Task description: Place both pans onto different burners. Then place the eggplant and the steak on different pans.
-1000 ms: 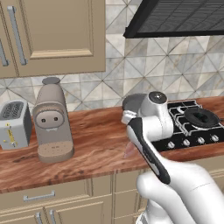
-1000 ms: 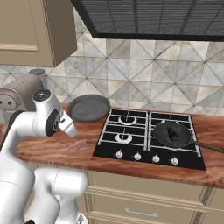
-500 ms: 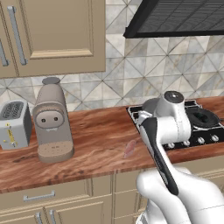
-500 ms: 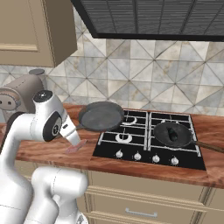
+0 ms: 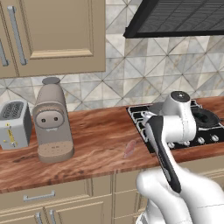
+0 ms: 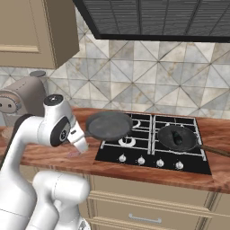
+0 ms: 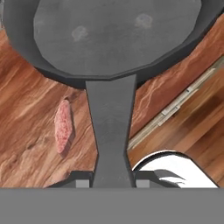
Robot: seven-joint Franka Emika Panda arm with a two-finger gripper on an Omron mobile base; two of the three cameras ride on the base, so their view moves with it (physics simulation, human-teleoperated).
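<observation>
The wooden counter (image 6: 49, 155) carries the black cooktop (image 6: 152, 157), with the coffee machine (image 5: 52, 127) and toaster (image 5: 15, 124) well off to the left. The grey pan (image 6: 109, 125) is held up over the cooktop's left edge, above the front-left burner (image 6: 127, 142) and clear of the grate. In the hand view the gripper (image 7: 109, 181) is clamped on the end of this pan's short thick handle, jaws nearly together with the handle between them. The dark pan (image 6: 176, 137) sits on the right front burner with the eggplant (image 6: 176, 137) already inside, long handle trailing right. The steak (image 5: 130, 148) lies on the counter just left of the cooktop, not touching it. Step in hand, as I judge it: seat the grey pan on a left burner. Keep the pan level, centre it over the ring before lowering, set it down flat on the grate, release only once it rests, and leave the handle pointing away from the dark pan.
</observation>
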